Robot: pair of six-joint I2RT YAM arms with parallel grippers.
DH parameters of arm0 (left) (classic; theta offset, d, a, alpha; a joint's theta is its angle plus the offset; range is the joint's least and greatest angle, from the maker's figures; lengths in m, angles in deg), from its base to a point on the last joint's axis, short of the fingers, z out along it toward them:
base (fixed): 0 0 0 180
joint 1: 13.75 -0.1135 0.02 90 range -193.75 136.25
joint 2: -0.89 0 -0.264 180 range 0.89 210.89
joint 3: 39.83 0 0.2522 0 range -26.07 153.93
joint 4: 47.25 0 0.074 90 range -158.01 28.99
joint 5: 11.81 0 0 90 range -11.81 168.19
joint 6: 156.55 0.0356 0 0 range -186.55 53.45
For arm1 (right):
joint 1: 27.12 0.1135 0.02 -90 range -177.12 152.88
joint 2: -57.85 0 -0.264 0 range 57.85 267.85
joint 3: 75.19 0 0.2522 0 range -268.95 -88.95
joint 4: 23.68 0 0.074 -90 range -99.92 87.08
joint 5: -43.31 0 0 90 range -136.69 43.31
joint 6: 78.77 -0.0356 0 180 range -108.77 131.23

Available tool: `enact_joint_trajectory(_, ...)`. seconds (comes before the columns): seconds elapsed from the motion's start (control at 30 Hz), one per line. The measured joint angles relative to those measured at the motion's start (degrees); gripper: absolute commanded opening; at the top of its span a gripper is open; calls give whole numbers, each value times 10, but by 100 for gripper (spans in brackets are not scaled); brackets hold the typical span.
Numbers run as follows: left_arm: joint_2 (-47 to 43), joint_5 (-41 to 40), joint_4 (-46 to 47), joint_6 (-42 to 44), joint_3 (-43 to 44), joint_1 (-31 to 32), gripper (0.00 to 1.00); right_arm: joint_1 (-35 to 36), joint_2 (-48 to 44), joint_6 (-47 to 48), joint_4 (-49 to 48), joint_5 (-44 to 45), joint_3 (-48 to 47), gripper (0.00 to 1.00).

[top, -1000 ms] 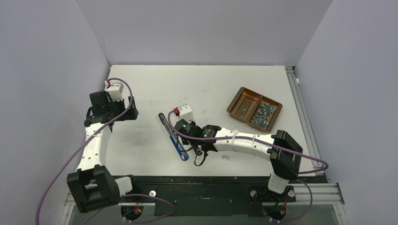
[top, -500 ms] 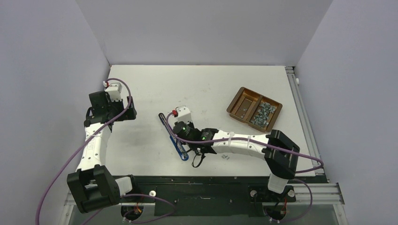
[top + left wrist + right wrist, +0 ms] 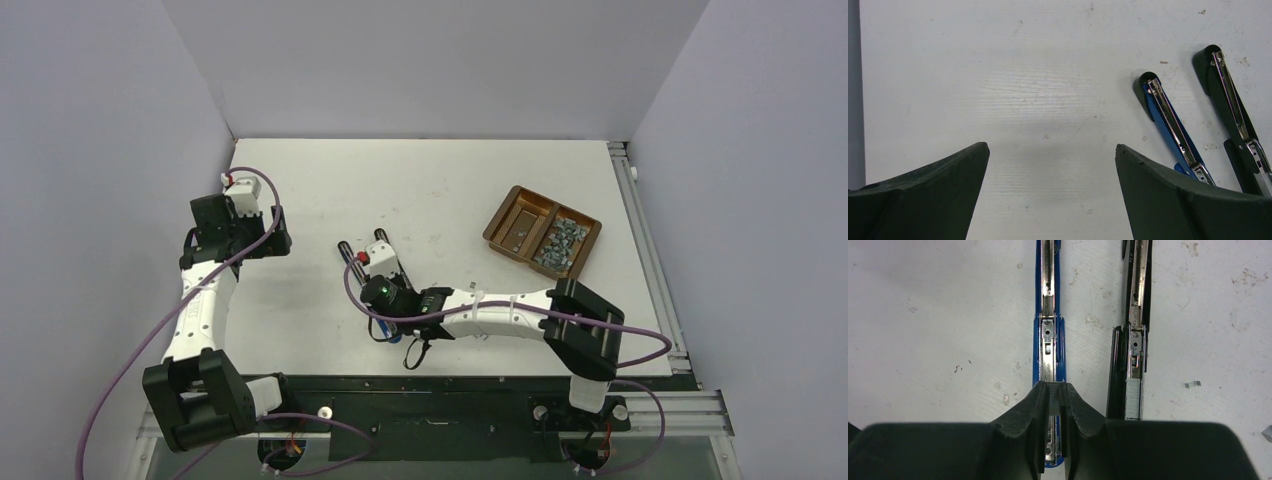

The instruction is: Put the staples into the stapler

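Note:
My right gripper (image 3: 1054,390) is shut on a short silver staple strip (image 3: 1054,396) and holds it right over the open channel of the blue stapler (image 3: 1048,335), which lies flat on the table. Beside it on the right lies an open black stapler (image 3: 1133,340) with a strip of staples (image 3: 1133,397) in its channel. In the top view my right gripper (image 3: 385,297) covers most of the blue stapler (image 3: 349,257). More staples (image 3: 560,243) fill one compartment of the brown tray (image 3: 497,215). My left gripper (image 3: 1050,150) is open and empty above bare table, left of both staplers.
Two loose staple bits (image 3: 1193,384) lie on the table right of the black stapler. The tray stands at the back right. Both staplers also show in the left wrist view, blue (image 3: 1168,122) and black (image 3: 1230,100). Grey walls enclose the table.
My right arm has moved lower, bringing the staple strip closer to the blue stapler. The left arm has not moved.

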Motion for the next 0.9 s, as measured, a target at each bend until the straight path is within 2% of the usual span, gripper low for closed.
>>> enact_joint_trajectory(0.9, 8, 9, 4, 0, 0, 0, 96, 7, 27, 17, -24, 3, 9, 8)
